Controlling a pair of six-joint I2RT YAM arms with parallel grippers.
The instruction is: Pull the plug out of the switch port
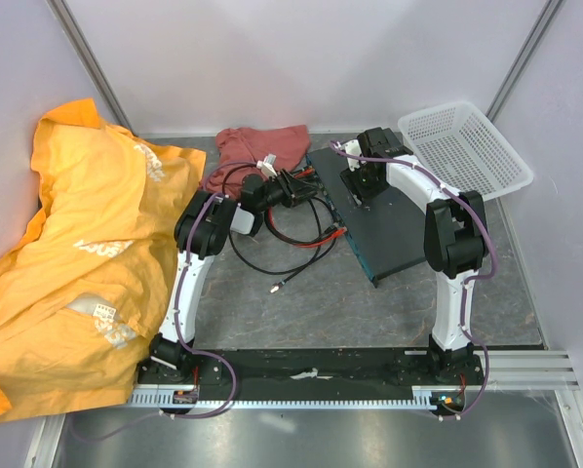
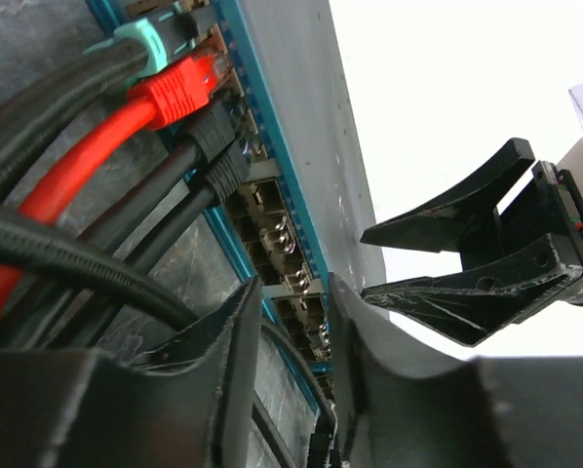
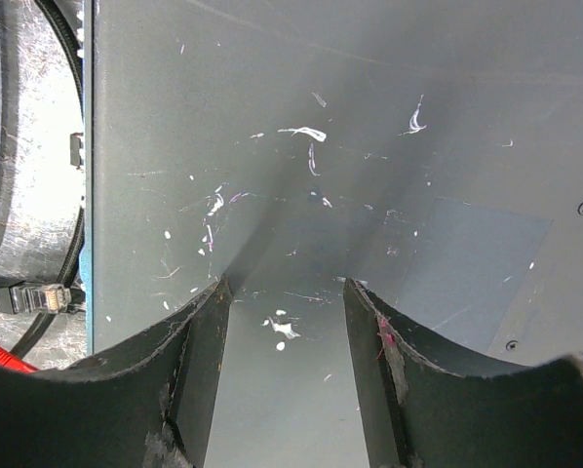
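At the near edge, both arm bases sit on a dark rail [image 1: 311,375] over a mottled grey tabletop [image 1: 321,312], where a thin black cable's loose end [image 1: 275,289] lies by itself. Beyond it, black and red cables [image 1: 301,239] loop toward the switch [image 1: 399,229], a thin dark grey slab lying flat right of centre, its long left side a teal edge [image 2: 293,200] lined with ports. The left gripper [image 2: 293,302] faces that edge with its fingers parted and nothing clamped between them. Past them, empty ports [image 2: 272,239] show, then two black plugs [image 2: 213,146], a red plug [image 2: 179,88] and a teal-booted plug [image 2: 145,44], all seated in the row. A clear-tipped plug [image 3: 40,295] on a black cable lies just beside the edge; whether it touches cannot be told. The right gripper [image 3: 286,288] stands over the slab's scuffed, lint-flecked top, jaws spread wide and holding nothing, fingertips reaching the surface. Farther back on the right, a white mesh basket [image 1: 464,146] stands just beside the switch's far corner, most of its floor in view. A maroon cloth [image 1: 262,146] lies at the rear centre, and crumpled orange fabric [image 1: 77,244] with white lettering fills the left. Pale walls [image 1: 272,58] with metal posts close the space.
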